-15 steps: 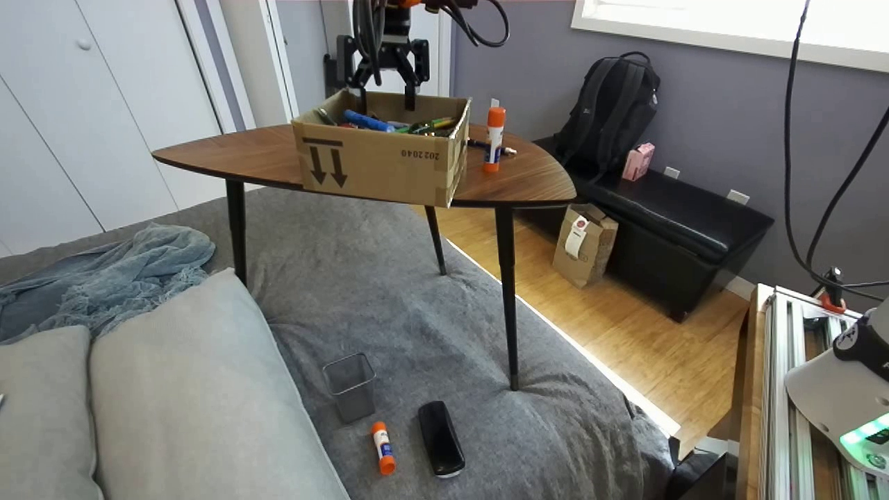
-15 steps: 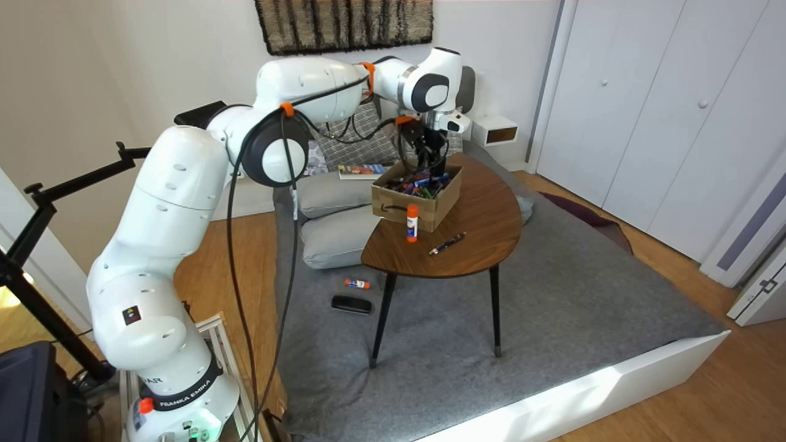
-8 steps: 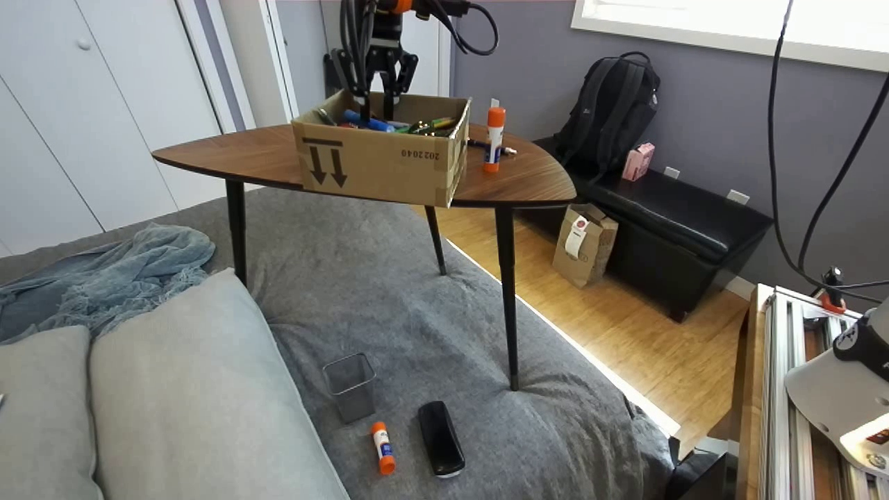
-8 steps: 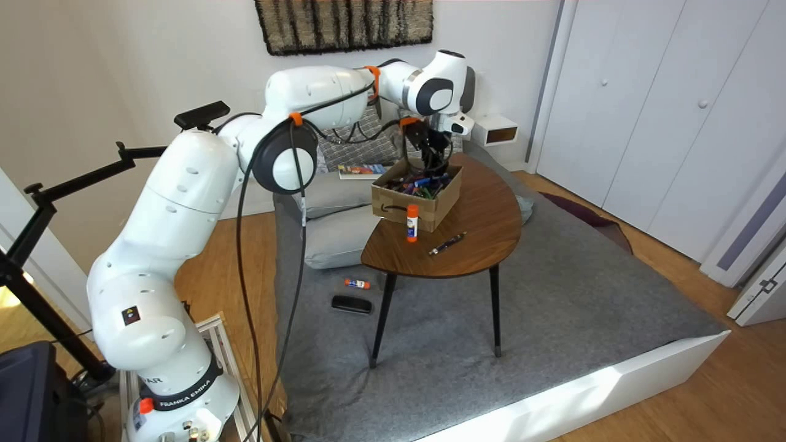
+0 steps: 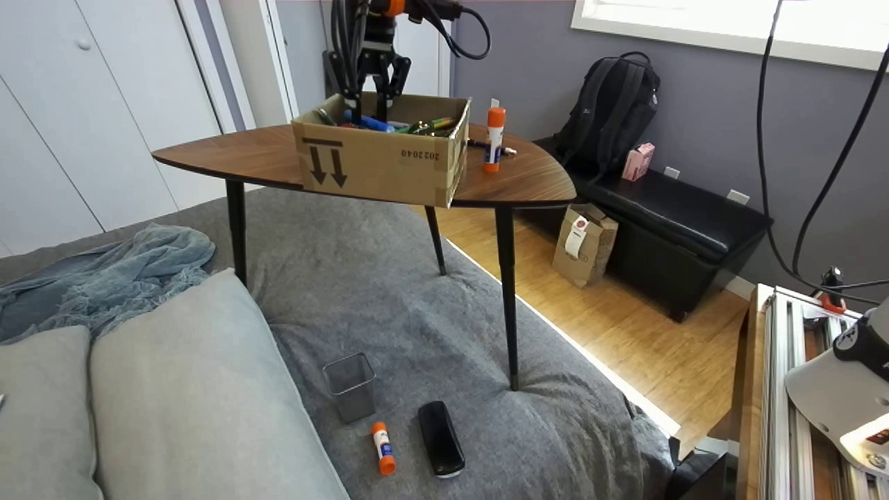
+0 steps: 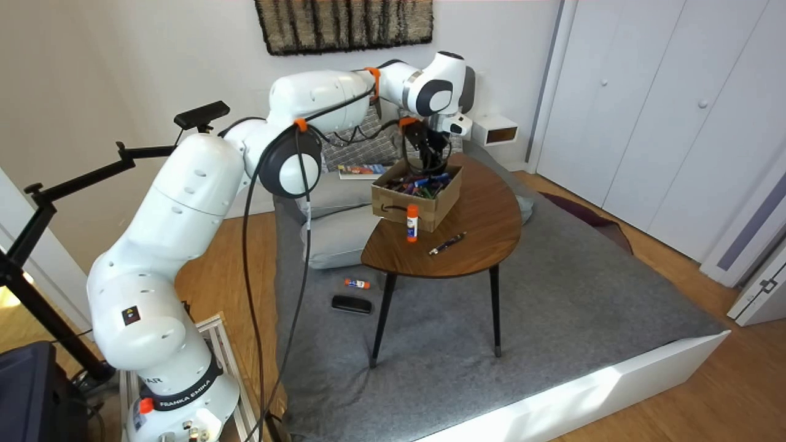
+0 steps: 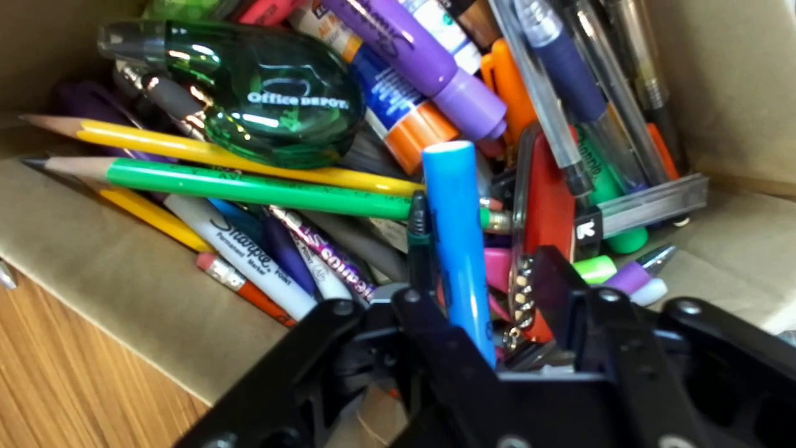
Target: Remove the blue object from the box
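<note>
Gripper [image 5: 369, 117] lower in cardboard box [image 5: 382, 167], fingers [image 7: 558, 275] narrower vs. earlier, blue marker [image 7: 460, 249] loose btwn; wrist view only: Sharpie lettering [image 7: 245, 244].

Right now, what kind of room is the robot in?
Probably a bedroom in someone's home, though I can't be certain. There's what looks like a wide, grey-covered bed with pillows on it, and a striped wall hanging.
</note>
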You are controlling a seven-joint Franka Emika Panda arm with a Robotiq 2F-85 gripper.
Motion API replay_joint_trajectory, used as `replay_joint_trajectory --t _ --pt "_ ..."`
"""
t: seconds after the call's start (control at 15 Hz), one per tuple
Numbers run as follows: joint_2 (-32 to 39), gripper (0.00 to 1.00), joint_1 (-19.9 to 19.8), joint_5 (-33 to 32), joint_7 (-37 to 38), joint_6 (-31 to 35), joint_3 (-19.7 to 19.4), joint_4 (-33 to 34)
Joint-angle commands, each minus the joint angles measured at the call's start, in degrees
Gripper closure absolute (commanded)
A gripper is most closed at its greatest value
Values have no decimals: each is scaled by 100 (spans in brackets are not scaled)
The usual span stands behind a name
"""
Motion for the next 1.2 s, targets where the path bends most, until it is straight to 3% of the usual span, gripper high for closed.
replay_joint_trajectory --t 0.0,0.2,0.27,0.4,0.8,1.13 --pt "206 59 -68 139 -76 -259 100 350" --pt "227 71 -72 131 -68 -374 101 405" --pt "230 86 -70 120 -68 -421 96 421" --pt "239 100 -76 121 -66 -554 95 465" --pt "119 96 -54 61 -93 -647 75 564" --pt "-419 96 128 -403 -209 -265 -126 430"
